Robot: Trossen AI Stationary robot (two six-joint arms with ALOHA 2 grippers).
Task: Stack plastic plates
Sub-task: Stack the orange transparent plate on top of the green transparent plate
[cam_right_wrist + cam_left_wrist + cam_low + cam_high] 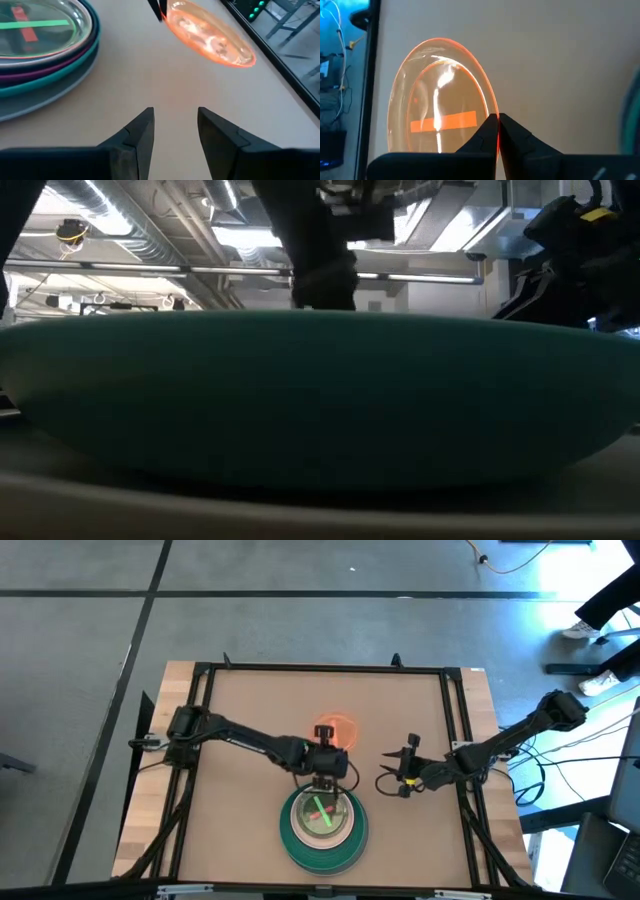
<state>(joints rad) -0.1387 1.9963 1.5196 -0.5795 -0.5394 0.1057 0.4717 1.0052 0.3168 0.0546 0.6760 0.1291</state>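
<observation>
Though hidden low, orange plate (pixel 440 115) tilted.

- Orange plate (pixel 440 115): glossy, see-through plastic with bright glints.
- Plate stack (pixel 45 55) beside it: smooth, shiny plastic rims.
- Bench (pixel 250 700): matt tan top; pale wood edge.
- End effector fingers (pixel 137 135): matt black.

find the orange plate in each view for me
high view: orange plate at table centre, behind the left gripper that pinches its rim.
low view: not in it; the teal plate fills the picture.
left wrist view: big, left of picture centre, rim between the shut fingers.
right wrist view: lifted and tilted beyond the open right gripper, plate at.
shared landmark: the plate stack, also at.
</observation>
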